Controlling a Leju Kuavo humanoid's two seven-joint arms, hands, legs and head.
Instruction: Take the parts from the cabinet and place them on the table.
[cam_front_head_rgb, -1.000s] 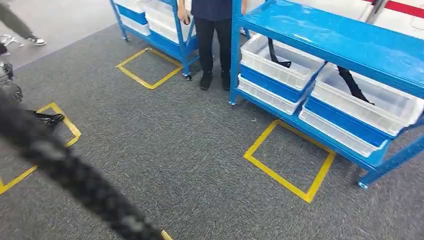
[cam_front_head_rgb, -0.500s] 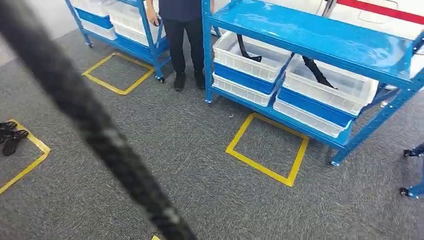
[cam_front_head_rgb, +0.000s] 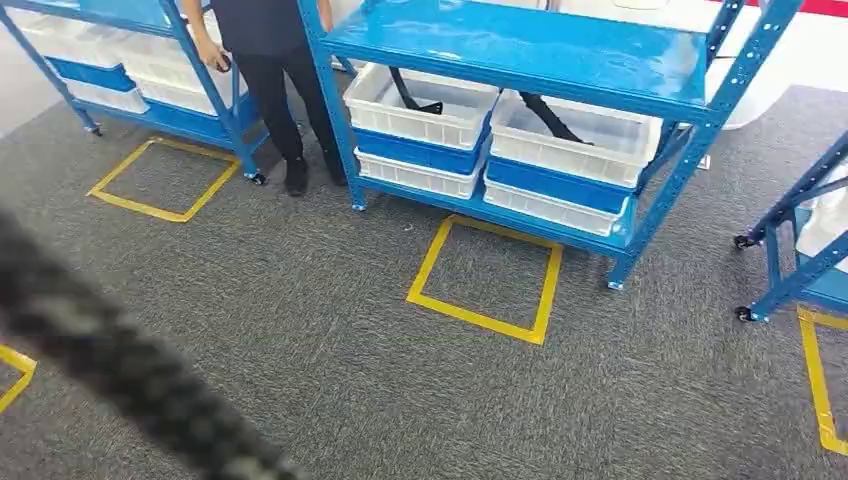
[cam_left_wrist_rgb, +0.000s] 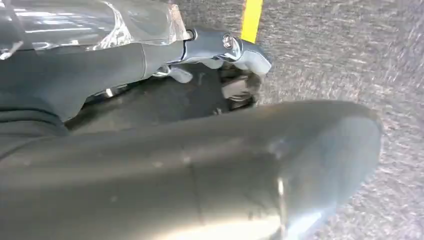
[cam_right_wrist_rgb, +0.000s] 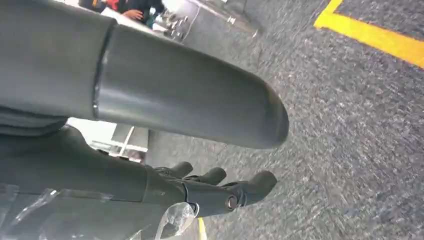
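You see the whole view swung since a second ago: the camera has turned, so the blue rack (cam_front_head_rgb: 520, 60) sits nearer centre and its right post is in frame, while a second blue frame (cam_front_head_rgb: 800, 240) on castors shows at the right edge. Nearest you, a blurred dark cable (cam_front_head_rgb: 110, 370) crosses the lower left. Your left hand (cam_left_wrist_rgb: 220, 70) hangs over grey carpet (cam_front_head_rgb: 330, 330) by a yellow line; its fingers are held out straight, with nothing seen in them, though much is hidden. Your right hand (cam_right_wrist_rgb: 215, 187) also hangs over carpet, fingers straight, side by side and slightly apart, holding nothing.

Farther out, a yellow tape square (cam_front_head_rgb: 487, 277) lies on the carpet just before the rack. On the rack's lower shelf two white bins (cam_front_head_rgb: 430, 110) sit side by side, each atop a blue-and-white one. The parts (cam_front_head_rgb: 545, 115) are thin black curved strips, one leaning in each upper bin, ends poking above the rim. A person (cam_front_head_rgb: 270, 60) in dark clothes stands left of the rack, beside another rack (cam_front_head_rgb: 150, 70).
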